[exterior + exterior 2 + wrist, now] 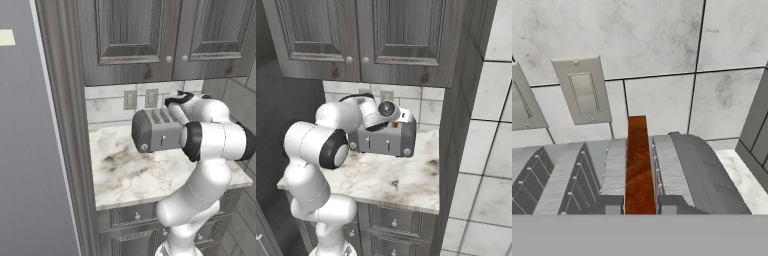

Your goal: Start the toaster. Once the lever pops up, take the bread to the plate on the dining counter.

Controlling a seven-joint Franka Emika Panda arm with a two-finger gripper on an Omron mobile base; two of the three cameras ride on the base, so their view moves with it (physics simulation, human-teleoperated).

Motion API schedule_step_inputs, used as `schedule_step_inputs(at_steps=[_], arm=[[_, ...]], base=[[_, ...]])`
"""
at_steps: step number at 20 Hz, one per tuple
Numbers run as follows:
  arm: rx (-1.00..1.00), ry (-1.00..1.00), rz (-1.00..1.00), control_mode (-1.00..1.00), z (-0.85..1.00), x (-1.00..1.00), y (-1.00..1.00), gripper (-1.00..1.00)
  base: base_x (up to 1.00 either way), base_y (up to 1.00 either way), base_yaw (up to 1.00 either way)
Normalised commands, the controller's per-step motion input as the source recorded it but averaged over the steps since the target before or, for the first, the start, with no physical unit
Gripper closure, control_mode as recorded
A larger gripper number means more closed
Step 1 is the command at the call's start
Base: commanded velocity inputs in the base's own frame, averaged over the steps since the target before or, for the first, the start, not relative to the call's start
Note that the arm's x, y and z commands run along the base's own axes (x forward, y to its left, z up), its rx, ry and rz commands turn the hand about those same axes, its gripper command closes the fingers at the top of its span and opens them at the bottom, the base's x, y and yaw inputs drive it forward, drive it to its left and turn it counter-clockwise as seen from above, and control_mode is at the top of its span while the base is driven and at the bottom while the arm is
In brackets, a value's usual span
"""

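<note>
The dark-grey toaster (155, 131) stands at the back of a marble wall counter (135, 175), against the tiled backsplash. In the right base view my hand reaches down over the top of the toaster (383, 140). Seen from the hand, the bread (637, 160) is a thin brown slice standing on edge in a slot of the toaster (682, 165), the one at the right end. My gripper (641, 205) is shut on the bread, with one fingertip (610, 204) pressed against each side of its near end. The plate and the dining counter are out of view.
Two wall plates (583, 90) sit on the backsplash just behind the toaster. Grey upper cabinets (150, 35) hang close above it. A tall cabinet panel (65, 150) borders the counter on the left, and a tiled wall (481, 150) on the right.
</note>
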Motion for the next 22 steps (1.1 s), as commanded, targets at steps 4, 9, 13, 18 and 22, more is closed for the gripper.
schedule_step_inputs(at_steps=[4, 9, 13, 18, 22], arm=[[0.00, -0.08, 0.00, -1.00, 0.30, -0.04, 0.00, 1.00], [0.00, -0.04, 0.00, -1.00, 0.23, -0.01, 0.00, 1.00], [0.00, -0.03, 0.00, -1.00, 0.32, -0.09, 0.00, 1.00], [0.00, 0.00, 0.00, -1.00, 0.29, -0.20, 0.00, 1.00], [0.00, 0.00, 0.00, -1.00, 0.27, -0.22, 0.00, 1.00]], base=[[0.00, 0.00, 0.00], [0.00, 0.00, 0.00], [0.00, 0.00, 0.00], [0.00, 0.00, 0.00], [0.00, 0.00, 0.00]])
